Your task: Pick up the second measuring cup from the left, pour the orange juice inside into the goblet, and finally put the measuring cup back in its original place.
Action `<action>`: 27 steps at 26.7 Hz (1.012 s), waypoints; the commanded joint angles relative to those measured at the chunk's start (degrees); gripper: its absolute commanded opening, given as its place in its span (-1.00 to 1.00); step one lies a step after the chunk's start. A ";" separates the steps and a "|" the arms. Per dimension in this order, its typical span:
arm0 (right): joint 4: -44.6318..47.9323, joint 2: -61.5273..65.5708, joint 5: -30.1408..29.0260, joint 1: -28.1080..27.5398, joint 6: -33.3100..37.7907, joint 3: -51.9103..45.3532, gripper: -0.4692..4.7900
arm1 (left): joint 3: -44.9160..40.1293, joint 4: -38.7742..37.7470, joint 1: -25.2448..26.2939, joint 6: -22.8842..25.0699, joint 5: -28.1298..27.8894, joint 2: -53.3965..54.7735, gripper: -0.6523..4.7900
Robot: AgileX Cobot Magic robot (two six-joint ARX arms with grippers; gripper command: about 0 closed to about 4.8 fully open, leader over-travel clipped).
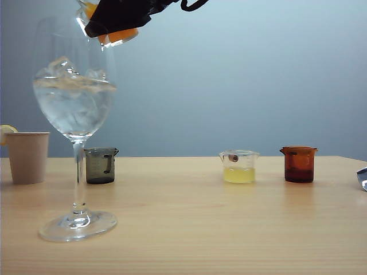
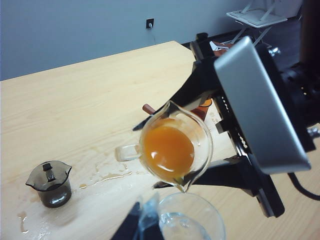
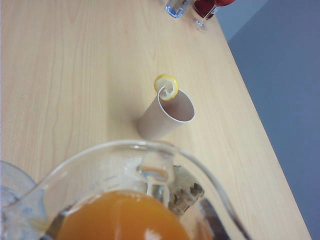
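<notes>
My right gripper (image 1: 123,14) (image 2: 146,157) is shut on the measuring cup (image 1: 109,35) (image 2: 176,146) (image 3: 135,149), with a black finger on either side of it. It holds the cup tilted high above the goblet (image 1: 74,97) (image 2: 192,220), the pouring lip over the bowl's rim. The orange juice (image 1: 121,36) (image 2: 167,150) (image 3: 120,220) stands against the lip. The goblet holds clear water and ice. Only the tips of my left gripper (image 2: 142,214) show, beside the goblet's rim and above the table; it is shut on nothing.
Behind the goblet stand a beige paper cup (image 1: 27,157) (image 3: 167,117) with a lemon slice and a smoky grey cup (image 1: 101,165) (image 2: 50,182). Further right are a clear cup of pale yellow liquid (image 1: 239,167) and an amber cup (image 1: 299,164). Spilled drops (image 2: 107,176) wet the table.
</notes>
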 commanded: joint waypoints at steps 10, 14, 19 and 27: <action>1.25 -0.33 0.02 1.49 -6.36 0.42 -0.83 | 0.24 0.72 -0.04 0.24 0.35 -0.02 -0.78; 1.03 -0.33 0.17 1.55 -7.61 0.42 -0.83 | 0.24 0.70 -0.04 0.24 0.37 -0.02 -0.78; 0.90 -0.33 1.55 1.51 -9.20 0.42 -0.83 | 0.24 0.70 -0.04 0.24 0.37 -0.02 -0.78; 0.98 -0.33 1.53 1.75 -12.50 0.42 -0.83 | 0.24 0.70 -0.04 0.24 0.37 -0.02 -0.78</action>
